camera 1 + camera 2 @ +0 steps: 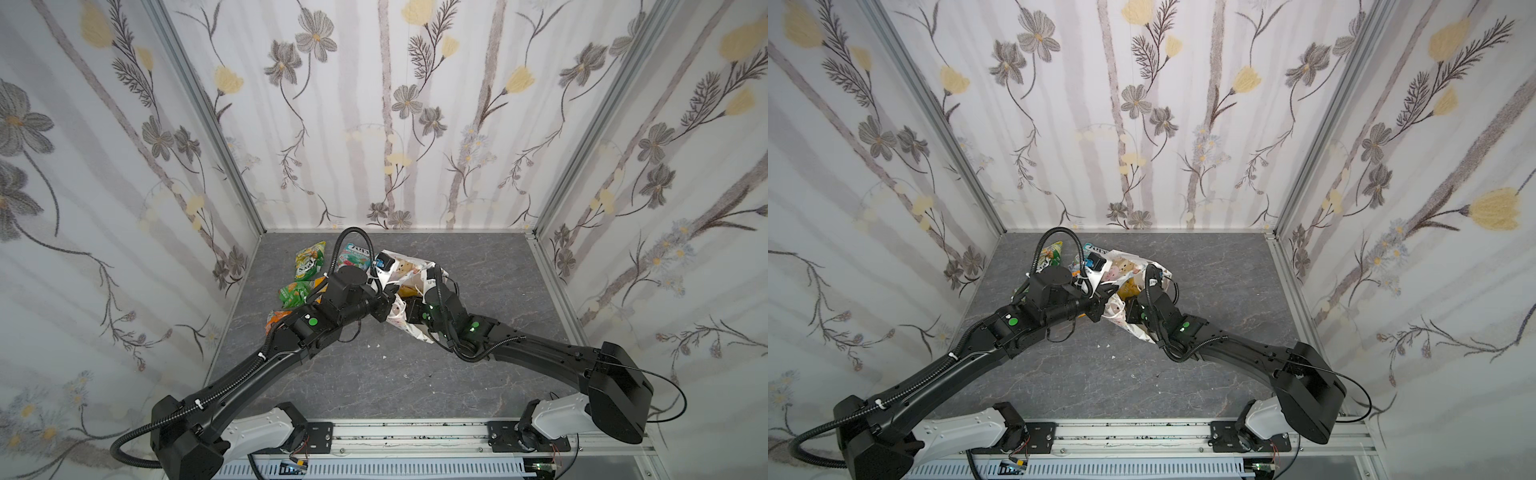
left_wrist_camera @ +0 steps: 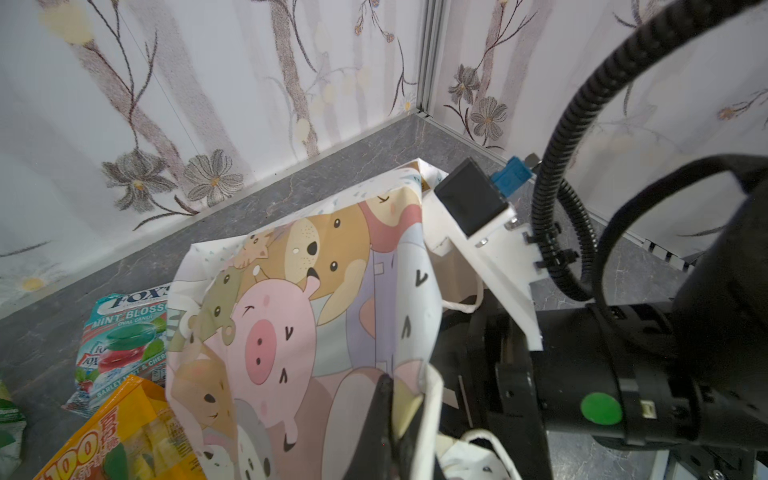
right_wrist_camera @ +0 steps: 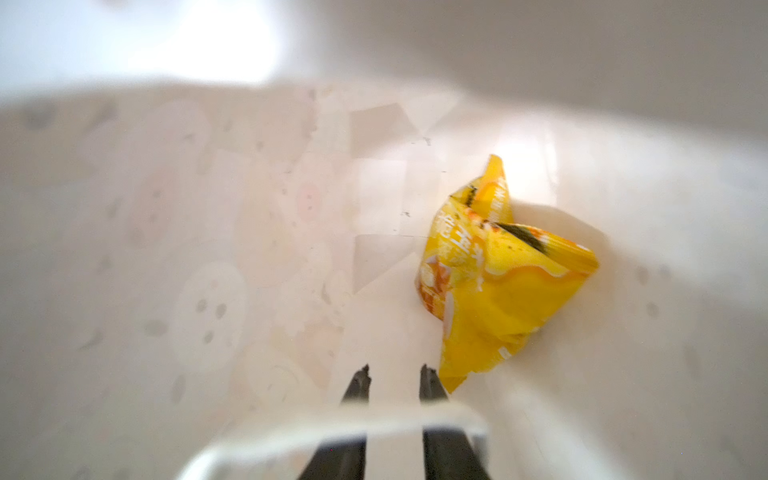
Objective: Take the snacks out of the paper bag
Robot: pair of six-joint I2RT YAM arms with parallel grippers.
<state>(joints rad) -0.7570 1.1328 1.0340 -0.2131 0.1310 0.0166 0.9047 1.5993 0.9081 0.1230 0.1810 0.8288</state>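
Observation:
The white paper bag [image 1: 409, 266] [image 1: 1129, 266] [image 2: 311, 311] with pastel animal pictures lies on its side mid-table. My left gripper [image 2: 392, 415] [image 1: 388, 307] is shut on the bag's rim and holds its mouth up. My right gripper [image 3: 395, 370] is inside the bag, open, with nothing between its fingers. A yellow triangular pouch [image 3: 498, 282] lies on the bag's inner wall just beside one fingertip. Outside the bag, to its left, lie a yellow-green packet [image 1: 309, 259], a teal FOX'S packet [image 1: 353, 255] [image 2: 120, 340], a green packet [image 1: 295, 293] and an orange-yellow packet [image 2: 124, 436].
A white cord handle [image 3: 332, 428] crosses in front of my right fingers. The left arm [image 1: 316, 320] covers part of the packets. Small white scraps [image 1: 374, 345] dot the grey tabletop [image 1: 478, 374]. Flowered walls close in three sides, and a metal rail [image 1: 415, 436] runs along the front.

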